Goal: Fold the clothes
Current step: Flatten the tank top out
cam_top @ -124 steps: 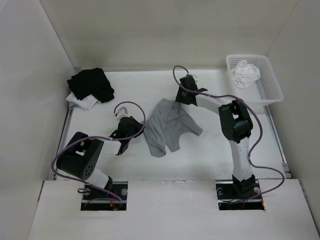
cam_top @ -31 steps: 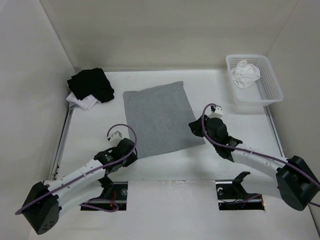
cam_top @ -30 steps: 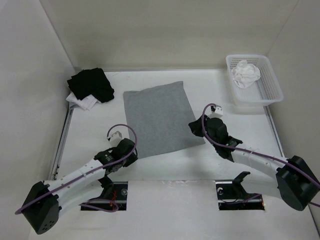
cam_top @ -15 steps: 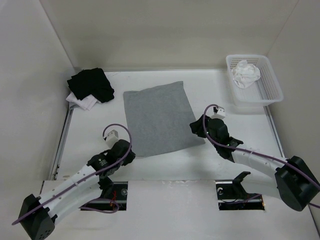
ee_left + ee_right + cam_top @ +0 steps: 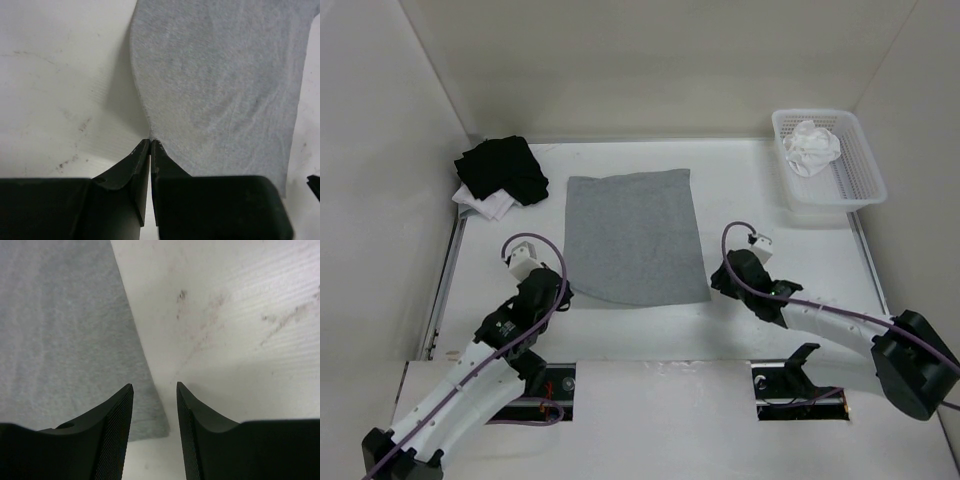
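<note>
Flanking clothes (image 5: 635,235): black pile (image 5: 502,168), basket (image 5: 845,185); left hand (image 5: 150,142) pinching corner, right hand (image 5: 155,387) released.

Top camera looks down over the whole table (image 5: 800,290) — wrist cameras sit close, all sharing the clothes (image 5: 635,235).

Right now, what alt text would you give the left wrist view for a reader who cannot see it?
The left gripper has its black jaws shut on the near edge of the grey tank top, which narrows to a point there. The cloth is lifted off the white table there, spreading away to the upper right.
</note>
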Tool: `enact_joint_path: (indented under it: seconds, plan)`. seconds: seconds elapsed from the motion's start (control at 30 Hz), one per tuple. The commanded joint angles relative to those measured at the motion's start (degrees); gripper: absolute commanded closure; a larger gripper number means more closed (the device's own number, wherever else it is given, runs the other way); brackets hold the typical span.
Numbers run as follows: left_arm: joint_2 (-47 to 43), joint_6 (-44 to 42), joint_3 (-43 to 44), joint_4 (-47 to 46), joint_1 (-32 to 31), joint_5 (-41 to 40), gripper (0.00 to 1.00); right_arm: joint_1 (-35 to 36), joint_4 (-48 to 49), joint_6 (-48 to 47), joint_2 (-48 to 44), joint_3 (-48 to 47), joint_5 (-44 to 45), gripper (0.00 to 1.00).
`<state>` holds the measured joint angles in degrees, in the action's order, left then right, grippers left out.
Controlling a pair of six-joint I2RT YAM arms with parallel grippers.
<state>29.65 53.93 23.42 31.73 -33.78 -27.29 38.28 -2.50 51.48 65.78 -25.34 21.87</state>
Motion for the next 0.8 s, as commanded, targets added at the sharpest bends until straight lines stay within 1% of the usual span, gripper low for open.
enact_joint_path:
  seconds: [0.0, 0.03, 0.07, 0.17, 0.27, 0.4, 0.47, 0.6, 0.7, 0.77]
  plan:
    - [-0.8, -4.9, -1.2, -5.7, 2.0, 2.1, 0.97, 2.6, -9.2, 3.4, 1.1, -2.6, 4.3, 0.57]
    - [-0.9, -4.8, -1.7, -6.6, 2.3, 3.4, 0.97, 2.8, -10.4, 3.4, 1.5, -3.1, 4.6, 0.57]
    - [-0.9, -4.7, -2.7, -8.1, 2.5, 5.0, 0.97, 4.6, -13.9, 3.4, 2.9, -5.0, 4.6, 0.59]
    - [-1.1, -4.9, -3.8, -10.0, 3.0, 6.8, 0.97, 7.3, -16.7, 4.1, 4.9, -6.8, 4.0, 0.58]
    - [-1.6, -5.7, -4.3, -12.0, 3.2, 8.6, 0.96, 9.8, -16.8, 5.3, 6.6, -8.1, 2.6, 0.58]
    - [-0.8, -6.6, -4.5, -13.2, 3.8, 9.9, 0.96, 10.4, -16.9, 6.1, 8.9, -9.1, 2.2, 0.58]
    - [-1.1, -6.8, -4.9, -13.7, 4.5, 11.2, 0.96, 10.4, -16.9, 6.3, 10.5, -9.5, 2.2, 0.63]
    - [-1.3, -6.9, -5.0, -13.8, 5.6, 12.3, 0.96, 10.7, -17.3, 6.6, 11.7, -10.3, 1.9, 0.67]
    - [-1.4, -7.0, -5.0, -14.1, 6.0, 12.8, 0.96, 10.7, -16.9, 7.0, 12.1, -9.9, 2.0, 0.75]
    - [-1.4, -7.0, -5.0, -14.1, 6.0, 12.9, 0.96, 10.7, -16.6, 7.1, 12.4, -9.6, 1.9, 0.83]
